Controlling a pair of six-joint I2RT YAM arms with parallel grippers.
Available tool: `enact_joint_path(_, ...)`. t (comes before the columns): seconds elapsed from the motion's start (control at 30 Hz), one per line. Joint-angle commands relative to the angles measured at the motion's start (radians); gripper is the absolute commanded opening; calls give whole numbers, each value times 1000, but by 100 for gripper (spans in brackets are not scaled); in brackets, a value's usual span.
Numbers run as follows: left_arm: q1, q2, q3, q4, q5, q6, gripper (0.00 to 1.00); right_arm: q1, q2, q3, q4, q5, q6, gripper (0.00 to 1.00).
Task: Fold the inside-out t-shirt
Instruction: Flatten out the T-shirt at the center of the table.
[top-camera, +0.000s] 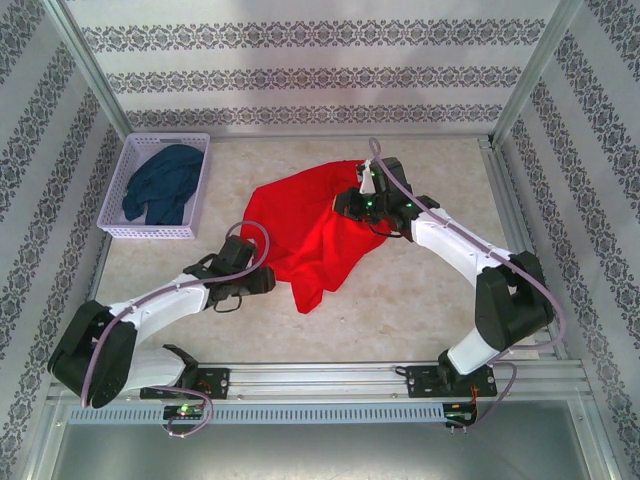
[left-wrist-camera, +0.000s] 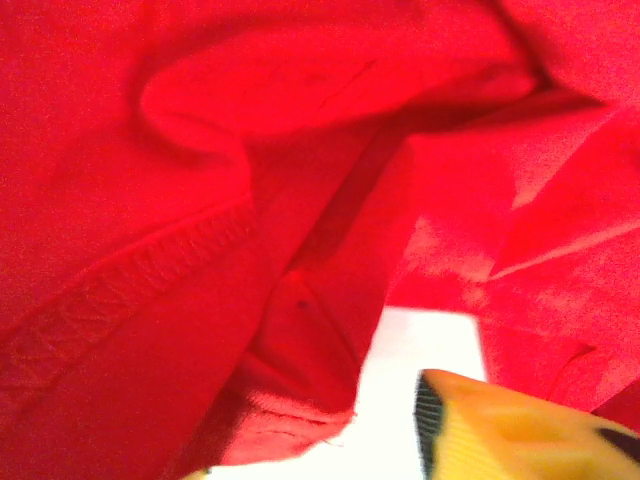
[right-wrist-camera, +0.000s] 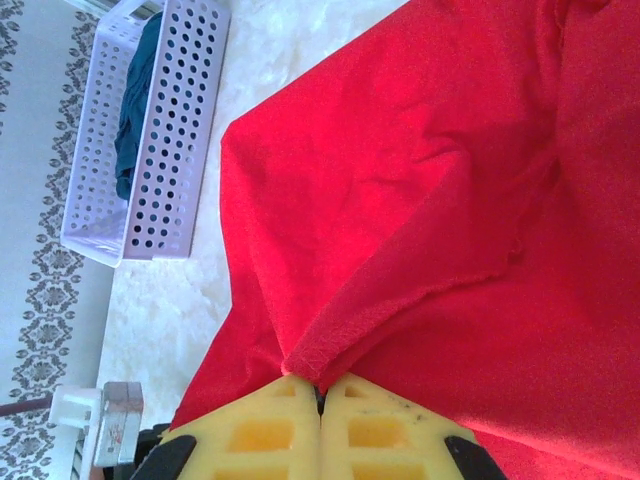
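Pinching a stitched hem fold of the inside-out t-shirt (top-camera: 310, 225), my right gripper (right-wrist-camera: 320, 392) has its jaws pressed together on the cloth. I see the shirt crumpled mid-way across the table (top-camera: 420, 300), with my left gripper (top-camera: 265, 282) at its near-left edge, jaws apart.

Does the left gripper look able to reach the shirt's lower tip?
Likely yes: the left gripper sits at the shirt's near edge, with only bare table between it and the tip.
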Motion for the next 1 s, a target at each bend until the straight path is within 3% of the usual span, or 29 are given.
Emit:
enact_joint_path(0.0, -13, 47, 32, 95, -53, -3, 42, -6, -6, 21, 43, -29, 11, 3)
enact_joint_path(0.23, -6, 8, 90, 51, -159, 49, 0, -57, -83, 35, 22, 1, -21, 3)
enact_joint_path(0.4, 62, -143, 312, -109, -288, 186, 0, -155, -190, 210, -13, 23, -50, 3)
enact_joint_path(0.5, 79, -178, 574, -236, -370, 272, 0, -207, -292, 342, -71, 110, -95, 3)
enact_joint_path(0.63, 79, -185, 920, -368, -462, 383, 0, -204, -449, 487, -185, 264, -224, 2)
enact_joint_path(0.83, 76, -98, 1312, -542, -470, 500, 0, -194, -575, 678, -421, 351, -367, 1)
enact_joint_path(0.97, 95, -3, 1400, -571, -525, 563, 0, -194, -621, 659, -437, 414, -402, 0)
